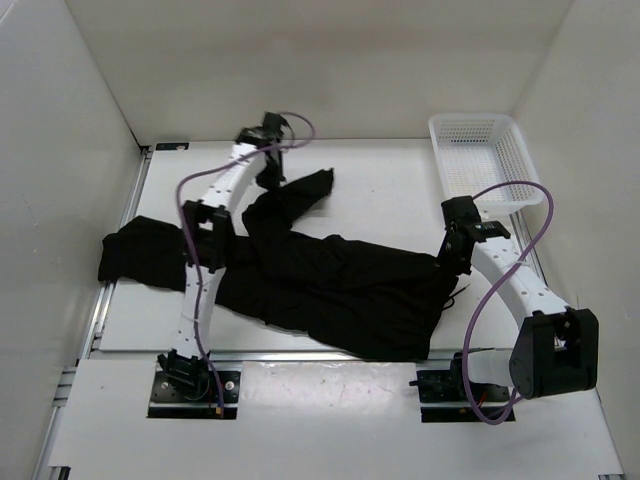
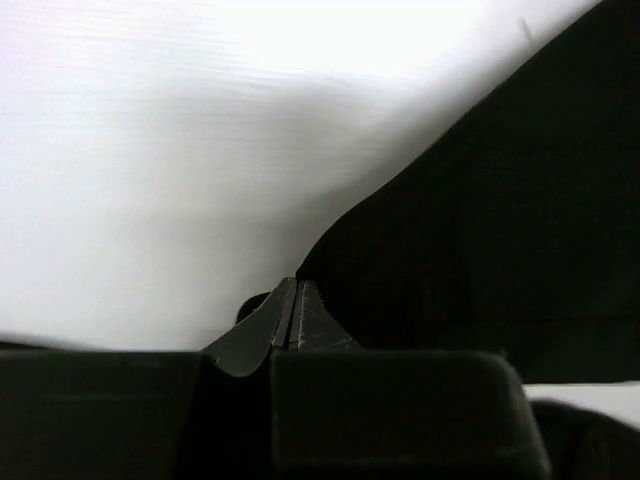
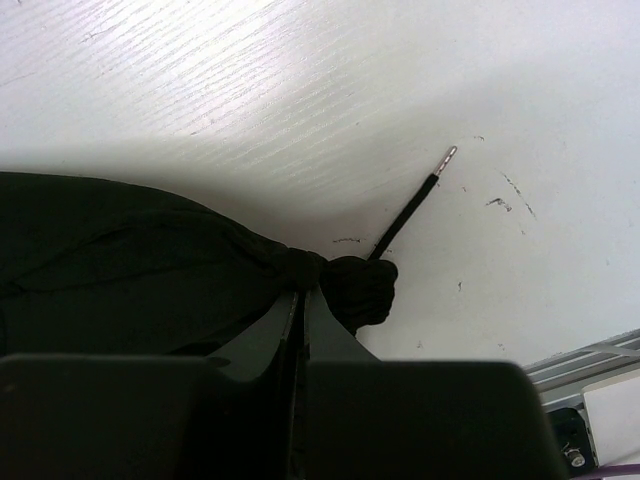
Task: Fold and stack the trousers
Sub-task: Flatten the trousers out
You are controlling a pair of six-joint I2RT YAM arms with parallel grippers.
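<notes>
The black trousers [image 1: 340, 290] lie spread across the white table, one leg trailing to the left edge. My left gripper [image 1: 270, 178] is far back and shut on a lifted fold of a trouser leg. In the left wrist view the gripper [image 2: 293, 285] has its jaws together, with black cloth [image 2: 500, 220] hanging at its tip. My right gripper [image 1: 455, 258] is at the trousers' right end. In the right wrist view the gripper [image 3: 300, 290] is shut on a bunched knot of cloth [image 3: 120, 260]. The thin drawstring [image 3: 405, 220] lies on the table beyond it.
A white mesh basket [image 1: 485, 160] stands at the back right, just behind my right arm. White walls close in the table on the left, back and right. A metal rail [image 1: 330, 355] runs along the near edge. Purple cables loop off both arms.
</notes>
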